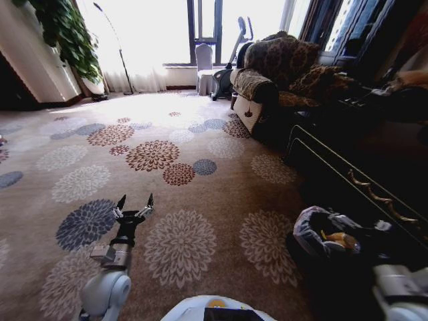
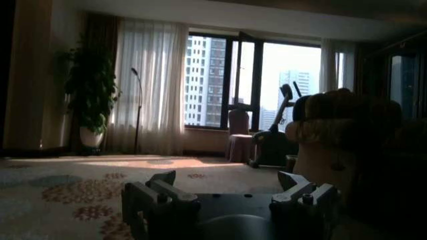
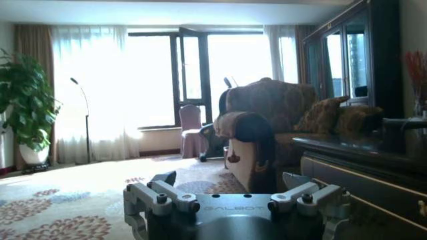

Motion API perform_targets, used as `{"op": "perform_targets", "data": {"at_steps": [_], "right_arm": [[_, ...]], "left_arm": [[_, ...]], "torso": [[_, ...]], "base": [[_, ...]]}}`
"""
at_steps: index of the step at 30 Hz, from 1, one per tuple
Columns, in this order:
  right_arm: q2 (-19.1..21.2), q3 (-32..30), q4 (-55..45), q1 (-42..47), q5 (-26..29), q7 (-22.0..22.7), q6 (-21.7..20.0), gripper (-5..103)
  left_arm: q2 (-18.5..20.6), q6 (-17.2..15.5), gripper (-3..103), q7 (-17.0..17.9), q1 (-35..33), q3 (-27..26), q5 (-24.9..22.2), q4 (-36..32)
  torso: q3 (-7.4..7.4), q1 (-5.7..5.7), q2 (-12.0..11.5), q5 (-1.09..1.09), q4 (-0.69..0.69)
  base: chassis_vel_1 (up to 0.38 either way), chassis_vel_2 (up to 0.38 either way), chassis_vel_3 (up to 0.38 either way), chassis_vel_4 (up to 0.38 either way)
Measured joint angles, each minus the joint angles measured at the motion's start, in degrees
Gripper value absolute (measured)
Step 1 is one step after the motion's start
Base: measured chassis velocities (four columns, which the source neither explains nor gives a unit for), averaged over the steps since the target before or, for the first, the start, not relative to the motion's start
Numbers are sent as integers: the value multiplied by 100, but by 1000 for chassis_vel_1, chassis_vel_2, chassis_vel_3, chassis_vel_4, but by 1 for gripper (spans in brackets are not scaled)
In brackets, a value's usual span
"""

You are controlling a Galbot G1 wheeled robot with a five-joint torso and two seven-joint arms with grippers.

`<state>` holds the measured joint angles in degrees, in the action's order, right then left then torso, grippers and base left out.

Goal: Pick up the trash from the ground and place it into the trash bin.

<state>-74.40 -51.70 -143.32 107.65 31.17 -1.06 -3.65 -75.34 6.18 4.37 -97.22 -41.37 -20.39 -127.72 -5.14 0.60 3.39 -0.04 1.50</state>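
The trash bin stands on the carpet at the right, beside the dark cabinet; its pale crinkled bag puffs over the rim and a yellowish piece lies inside. Loose trash on the ground is out of view. My left gripper hangs low over the flowered carpet at the lower left, open and holding nothing; the left wrist view shows it with fingers spread toward the window. My right arm sits at the lower right on the near side of the bin. The right gripper is open and empty, facing the sofa.
A patterned sofa and a long dark cabinet line the right side. An exercise machine and a covered chair stand by the window, a potted plant and floor lamp at the back left. Open carpet spreads ahead.
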Motion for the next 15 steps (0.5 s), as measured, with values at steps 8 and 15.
{"op": "perform_targets", "data": {"at_steps": [8,15], "right_arm": [[-295,1146,80,53,-1029,3,486,100],[-296,1231,150,-114,-1028,3,508,100]], "left_arm": [[1,0,100,0,1,0,0,0],[1,0,100,-1,2,0,0,0]], "torso": [[0,0,-1,3,-3],[0,0,-1,3,-2]], "base": [[0,0,0,0],[0,0,0,0]]}}
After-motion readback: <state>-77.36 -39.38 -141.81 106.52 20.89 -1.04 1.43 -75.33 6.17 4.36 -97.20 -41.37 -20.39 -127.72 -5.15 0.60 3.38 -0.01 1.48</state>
